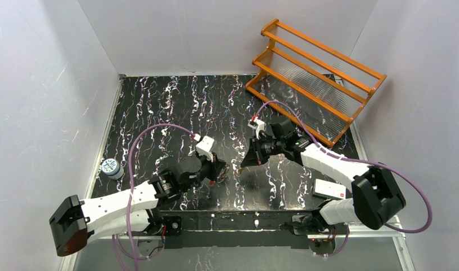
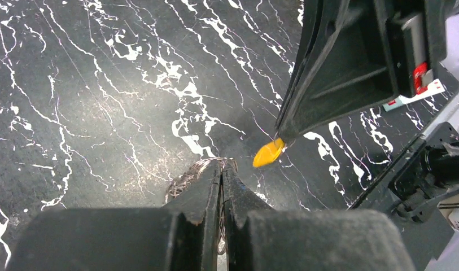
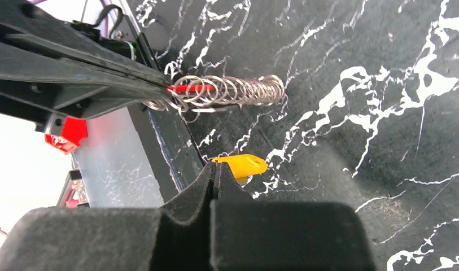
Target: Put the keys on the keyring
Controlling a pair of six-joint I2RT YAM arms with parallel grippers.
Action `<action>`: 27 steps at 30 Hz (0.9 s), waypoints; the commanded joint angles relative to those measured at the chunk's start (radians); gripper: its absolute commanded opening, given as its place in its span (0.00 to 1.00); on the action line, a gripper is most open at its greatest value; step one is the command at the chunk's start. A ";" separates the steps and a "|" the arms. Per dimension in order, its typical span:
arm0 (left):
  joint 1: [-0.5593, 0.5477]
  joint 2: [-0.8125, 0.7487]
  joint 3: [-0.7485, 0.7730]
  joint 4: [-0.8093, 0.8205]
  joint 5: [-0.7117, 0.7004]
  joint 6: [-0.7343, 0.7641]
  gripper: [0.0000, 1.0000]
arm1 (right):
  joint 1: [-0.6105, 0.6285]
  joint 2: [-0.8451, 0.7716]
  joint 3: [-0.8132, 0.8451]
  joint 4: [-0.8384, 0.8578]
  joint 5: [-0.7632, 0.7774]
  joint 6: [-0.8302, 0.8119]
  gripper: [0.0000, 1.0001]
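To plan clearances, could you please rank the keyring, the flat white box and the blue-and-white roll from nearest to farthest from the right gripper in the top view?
From the right gripper, holding a key:
1. keyring, to its left, in the left gripper.
2. flat white box, right, near edge.
3. blue-and-white roll, far left edge.

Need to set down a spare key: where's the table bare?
Bare black marbled tabletop far left, between back wall and purple cable. Crowded: centre, where left fingers and right fingers nearly meet, and far right by the orange slatted rack.

one overhead, two close wrist views
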 commanded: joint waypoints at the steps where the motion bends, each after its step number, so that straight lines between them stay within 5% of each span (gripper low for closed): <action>1: -0.004 0.077 0.060 -0.136 -0.078 -0.057 0.00 | -0.006 0.051 0.003 -0.030 -0.022 0.012 0.01; 27: -0.002 0.630 0.210 0.076 0.121 0.008 0.00 | -0.181 0.076 -0.120 0.008 -0.127 -0.013 0.01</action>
